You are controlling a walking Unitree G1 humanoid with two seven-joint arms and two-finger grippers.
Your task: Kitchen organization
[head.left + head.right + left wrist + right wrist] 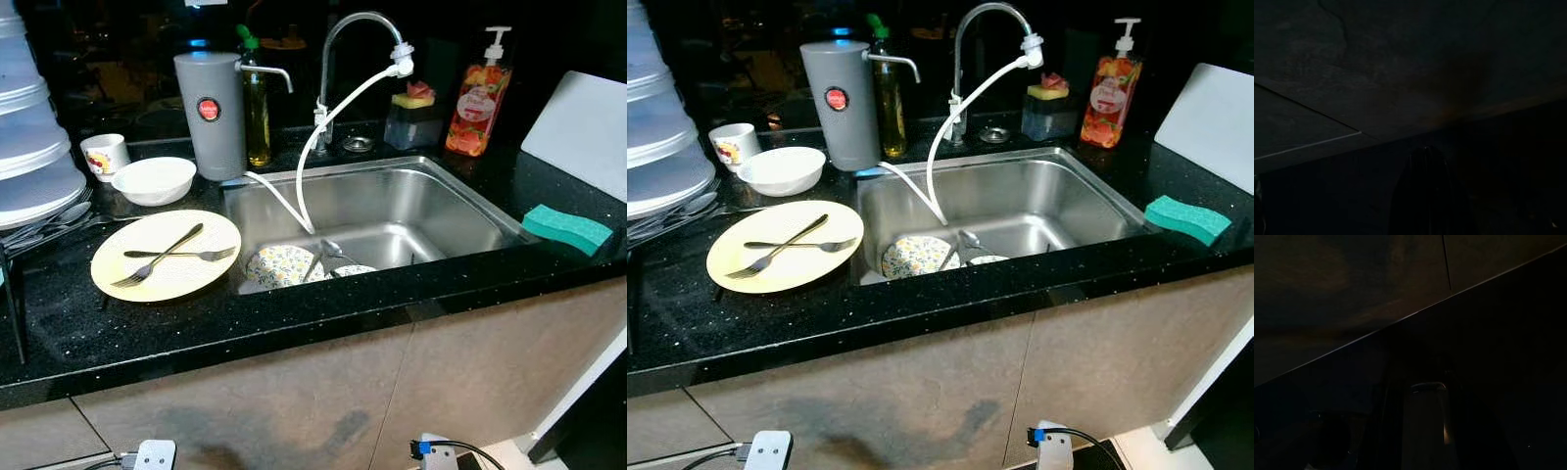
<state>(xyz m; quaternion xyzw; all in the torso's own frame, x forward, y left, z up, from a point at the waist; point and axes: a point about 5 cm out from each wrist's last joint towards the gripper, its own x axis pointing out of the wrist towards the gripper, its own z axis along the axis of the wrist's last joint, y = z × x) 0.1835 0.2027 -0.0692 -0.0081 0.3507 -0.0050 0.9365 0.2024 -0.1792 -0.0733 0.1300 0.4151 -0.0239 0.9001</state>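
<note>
Down by the cabinet front both arms hang idle, the left gripper (1425,196) and the right gripper (1425,426) pointing at dim floor in their wrist views, too dark to tell whether either is released or clenched. Up on the black counter (294,313) the yellow plate (167,255) lies left of the sink (392,211), with two forks (162,255) crossed on it. Their long axes run roughly left to right, so the left arm looks nearer.
</note>
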